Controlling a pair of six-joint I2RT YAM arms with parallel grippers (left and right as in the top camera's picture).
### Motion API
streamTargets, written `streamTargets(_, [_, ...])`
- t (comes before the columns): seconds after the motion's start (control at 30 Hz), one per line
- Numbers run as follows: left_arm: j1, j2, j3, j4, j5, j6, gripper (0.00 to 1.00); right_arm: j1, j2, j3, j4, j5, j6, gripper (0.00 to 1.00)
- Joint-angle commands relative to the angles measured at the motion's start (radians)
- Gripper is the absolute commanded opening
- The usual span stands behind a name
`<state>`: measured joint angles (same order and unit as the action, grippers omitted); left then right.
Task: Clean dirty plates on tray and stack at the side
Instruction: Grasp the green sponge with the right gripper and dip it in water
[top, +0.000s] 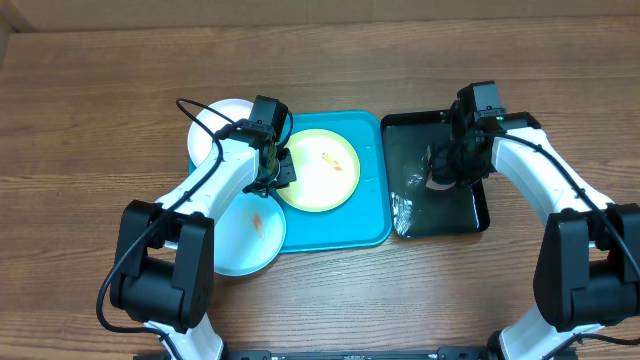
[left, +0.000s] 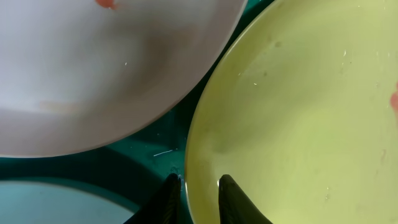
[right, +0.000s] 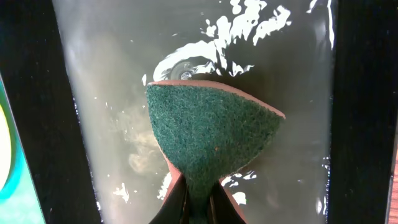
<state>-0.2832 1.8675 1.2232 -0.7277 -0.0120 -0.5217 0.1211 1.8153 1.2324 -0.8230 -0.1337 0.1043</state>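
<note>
- The right gripper (right: 198, 208) is clamped on a green-faced sponge (right: 211, 134), pinching its middle.
- The sponge hangs over murky water (right: 112, 130) in the black tray (right: 37, 124). Whether it touches the water cannot be confirmed.
- The left gripper (left: 198, 202) straddles the rim of the yellow-green plate (left: 298, 112), one finger on each side. It does not grip the rim yet.
- That plate lies on the blue tray (top: 370, 225) and shows orange smears. The white plate (top: 212, 125) and the light blue plate (top: 240, 245) sit at the tray's left side.
- Judgement: this is the sponge-wetting stage.
- Recommended: soak the sponge and let it drip over the black tray. Confirm a firm hold on the rim, then scrub the smears lightly so the plate does not skid.
</note>
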Motion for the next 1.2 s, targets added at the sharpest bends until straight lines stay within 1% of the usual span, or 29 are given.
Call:
streamTargets(0.0, [0.002, 0.010, -0.011, 0.003, -0.003, 0.002, 0.24, 0.002, -0.001, 0.032, 0.005, -0.018, 0.001, 0.04])
streamTargets(0.07, [0.001, 0.010, -0.011, 0.002, -0.025, 0.002, 0.28, 0.002, -0.001, 0.032, 0.005, -0.018, 0.001, 0.04])
streamTargets(0.17, [0.002, 0.010, -0.011, -0.004, -0.033, 0.002, 0.29, 0.002, -0.001, 0.032, 0.004, -0.018, 0.001, 0.04])
streamTargets(0.23, [0.002, 0.010, -0.011, -0.005, -0.033, 0.002, 0.27, 0.002, -0.001, 0.032, 0.005, -0.018, 0.001, 0.04])
streamTargets(0.27, [0.001, 0.010, -0.011, -0.005, -0.032, 0.002, 0.24, 0.002, -0.001, 0.032, 0.005, -0.018, 0.001, 0.04])
streamTargets(0.33, [0.001, 0.010, -0.011, -0.005, -0.032, 0.001, 0.21, 0.002, -0.001, 0.032, 0.005, -0.018, 0.001, 0.04])
streamTargets(0.83, [0.002, 0.040, -0.011, -0.003, -0.033, 0.001, 0.21, 0.002, -0.001, 0.032, 0.003, -0.018, 0.001, 0.04])
streamTargets(0.87, [0.002, 0.042, -0.011, 0.000, -0.033, 0.002, 0.20, 0.002, -0.001, 0.032, 0.004, -0.018, 0.001, 0.04])
streamTargets(0.93, [0.002, 0.042, -0.011, 0.002, -0.032, 0.002, 0.12, 0.002, -0.001, 0.032, 0.003, -0.018, 0.001, 0.04])
streamTargets(1.0, [0.002, 0.042, -0.011, 0.005, -0.032, 0.001, 0.06, 0.002, -0.001, 0.032, 0.000, -0.018, 0.001, 0.04])
streamTargets(1.03, [0.002, 0.042, -0.011, 0.004, -0.032, 0.001, 0.04, 0.002, -0.001, 0.032, -0.001, -0.018, 0.001, 0.04])
streamTargets(1.17, [0.002, 0.042, -0.011, 0.005, -0.020, 0.025, 0.04, 0.002, -0.001, 0.044, -0.032, -0.018, 0.000, 0.04])
